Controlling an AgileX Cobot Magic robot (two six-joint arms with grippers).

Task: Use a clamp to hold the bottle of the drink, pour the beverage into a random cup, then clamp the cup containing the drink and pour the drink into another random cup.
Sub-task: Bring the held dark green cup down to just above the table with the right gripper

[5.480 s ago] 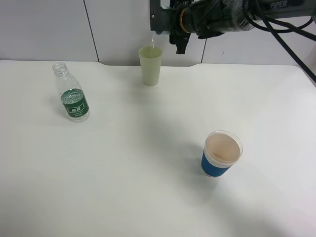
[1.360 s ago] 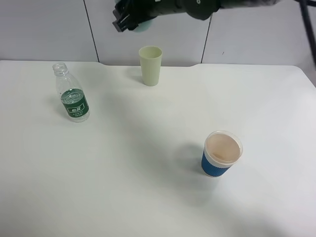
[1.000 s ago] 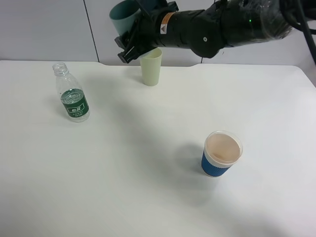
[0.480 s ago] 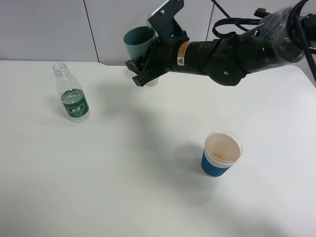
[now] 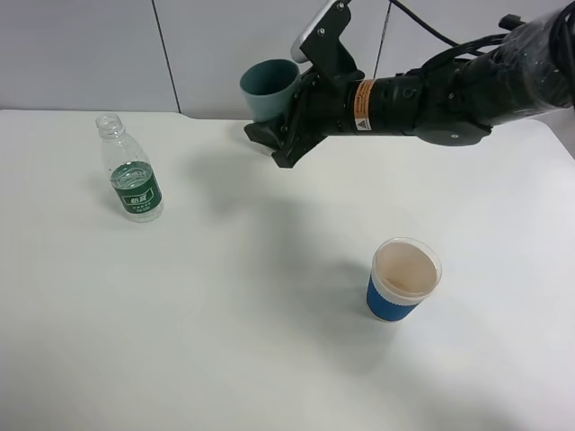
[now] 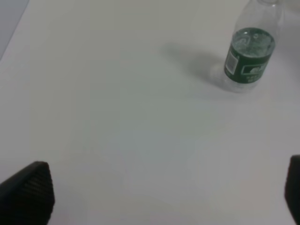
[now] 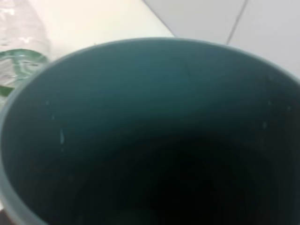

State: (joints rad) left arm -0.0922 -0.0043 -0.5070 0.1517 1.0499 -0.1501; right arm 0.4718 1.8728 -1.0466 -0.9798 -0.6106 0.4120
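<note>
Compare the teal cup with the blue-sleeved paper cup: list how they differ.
The teal cup is held in the air by the right gripper, tilted; the paper cup stands upright on the table. The teal cup is one plain colour; the paper cup has a blue sleeve. Both are open-topped.

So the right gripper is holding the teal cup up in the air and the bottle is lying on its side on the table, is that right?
Not quite. The bottle stands upright on the table, not on its side; the exterior high view shows it, open neck up. The rest holds: the right gripper has the teal cup lifted off the table.
</note>
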